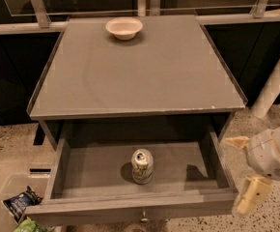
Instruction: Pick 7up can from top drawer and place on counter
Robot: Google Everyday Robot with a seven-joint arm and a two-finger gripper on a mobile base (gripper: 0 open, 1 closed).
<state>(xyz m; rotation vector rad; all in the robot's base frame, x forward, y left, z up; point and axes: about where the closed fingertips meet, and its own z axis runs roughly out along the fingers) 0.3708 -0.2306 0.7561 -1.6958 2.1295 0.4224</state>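
Fingers [248,199] of the cream two-finger gripper [241,170] are standing wide apart, gripping nothing, just outside the right wall of the open shallow grey wooden top drawer [130,198]. Left of the gripper, well apart, the small silver-white aluminium 7up can [142,166] is standing on the drawer floor.

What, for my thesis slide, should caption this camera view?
Silver-white aluminium 7up can upright in open grey wooden top drawer; open two-finger gripper outside its right wall.
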